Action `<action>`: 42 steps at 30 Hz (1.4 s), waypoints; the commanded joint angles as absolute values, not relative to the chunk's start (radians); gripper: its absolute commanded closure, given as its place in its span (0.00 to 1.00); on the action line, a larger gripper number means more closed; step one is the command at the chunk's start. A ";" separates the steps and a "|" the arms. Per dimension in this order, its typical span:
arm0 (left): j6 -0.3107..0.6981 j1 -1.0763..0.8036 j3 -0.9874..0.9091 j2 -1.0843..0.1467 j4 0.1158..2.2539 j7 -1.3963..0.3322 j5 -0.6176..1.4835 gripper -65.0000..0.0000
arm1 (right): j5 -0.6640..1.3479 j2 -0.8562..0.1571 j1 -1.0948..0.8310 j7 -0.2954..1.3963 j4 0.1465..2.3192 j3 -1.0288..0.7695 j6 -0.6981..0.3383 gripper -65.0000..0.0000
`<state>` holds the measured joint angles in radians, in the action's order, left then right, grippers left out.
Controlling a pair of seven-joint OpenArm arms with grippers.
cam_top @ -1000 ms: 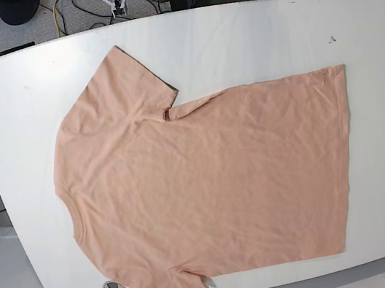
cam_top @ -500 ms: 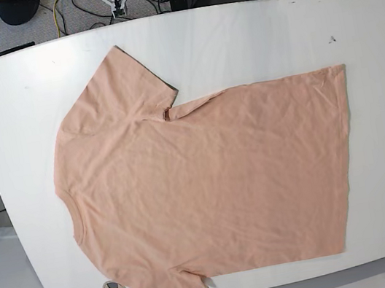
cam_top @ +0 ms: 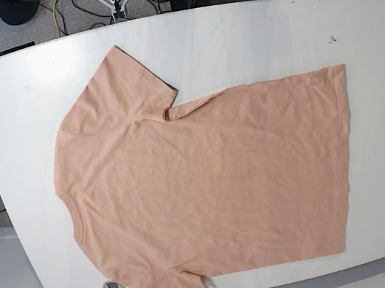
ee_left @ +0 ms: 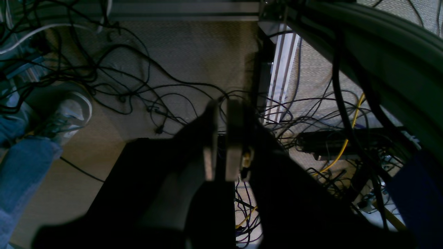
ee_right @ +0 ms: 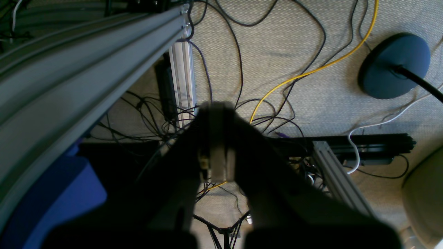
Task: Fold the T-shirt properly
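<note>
Our left gripper (ee_left: 221,138) hangs over the cable-strewn floor, jaws nearly together and empty; our right gripper (ee_right: 217,138) likewise, jaws fully together, holding nothing. Neither appears above the white oval bench (cam_top: 233,33). There the salmon-peach short-sleeved cotton T-shirt (cam_top: 207,186) lies flat and spread open, collar toward the left edge, hem toward the right. We judge no fold made yet: the whole task remains.
</note>
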<state>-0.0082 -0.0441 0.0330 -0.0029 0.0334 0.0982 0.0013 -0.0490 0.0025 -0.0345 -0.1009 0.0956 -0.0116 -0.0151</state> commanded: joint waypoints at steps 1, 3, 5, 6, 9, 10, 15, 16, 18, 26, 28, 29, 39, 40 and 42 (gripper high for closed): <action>-0.008 -0.046 0.034 -0.004 0.038 0.094 0.001 0.95 | -0.050 -0.001 -0.037 -0.100 0.094 -0.013 -0.013 1.00; -0.012 -0.049 0.037 -0.007 0.038 0.090 0.003 0.95 | -0.050 -0.002 -0.041 -0.098 0.093 -0.013 -0.016 1.00; -0.011 -0.049 0.035 -0.006 0.033 0.091 0.002 0.95 | -0.052 0.000 -0.042 -0.098 0.095 -0.010 -0.015 1.00; -0.011 -0.051 0.036 -0.008 0.036 0.091 0.001 0.95 | -0.054 -0.002 -0.045 -0.097 0.094 -0.012 -0.015 1.00; -0.012 -0.061 0.037 -0.010 0.046 0.091 -0.004 0.94 | -0.057 -0.005 -0.053 -0.097 0.093 -0.010 -0.015 1.00; -0.012 -0.069 0.038 -0.012 0.052 0.088 -0.002 0.94 | -0.059 -0.009 -0.058 -0.096 0.094 -0.011 -0.016 1.00; -0.014 -0.187 0.039 -0.043 0.244 0.039 -0.016 0.95 | -0.063 -0.040 -0.129 -0.095 0.105 -0.012 -0.022 1.00; -0.016 -0.216 0.041 -0.050 0.286 0.027 -0.020 0.95 | -0.065 -0.046 -0.143 -0.096 0.110 -0.010 -0.022 1.00; -0.017 -0.290 0.047 -0.070 0.374 0.021 -0.026 0.96 | -0.062 -0.063 -0.191 -0.102 0.138 -0.014 -0.023 1.00; -0.009 -0.449 0.055 -0.092 0.492 0.034 -0.027 0.99 | -0.050 -0.101 -0.331 -0.114 0.297 -0.014 -0.034 1.00; -0.008 -0.493 0.053 -0.094 0.548 0.031 -0.026 1.00 | -0.051 -0.115 -0.379 -0.116 0.365 -0.014 -0.032 1.00; -0.007 -0.518 0.054 -0.095 0.591 0.027 -0.029 1.00 | -0.049 -0.123 -0.404 -0.114 0.402 -0.018 -0.032 1.00; -0.004 -0.745 0.055 -0.125 0.984 -0.018 -0.045 0.99 | -0.023 -0.207 -0.649 -0.088 0.810 -0.021 -0.038 1.00; 0.000 -0.772 0.053 -0.129 1.029 -0.026 -0.047 0.99 | -0.020 -0.217 -0.675 -0.088 0.853 -0.020 -0.034 1.00; 0.005 -0.820 0.054 -0.143 1.121 -0.037 -0.048 0.99 | -0.019 -0.232 -0.724 -0.083 0.950 -0.027 -0.035 1.00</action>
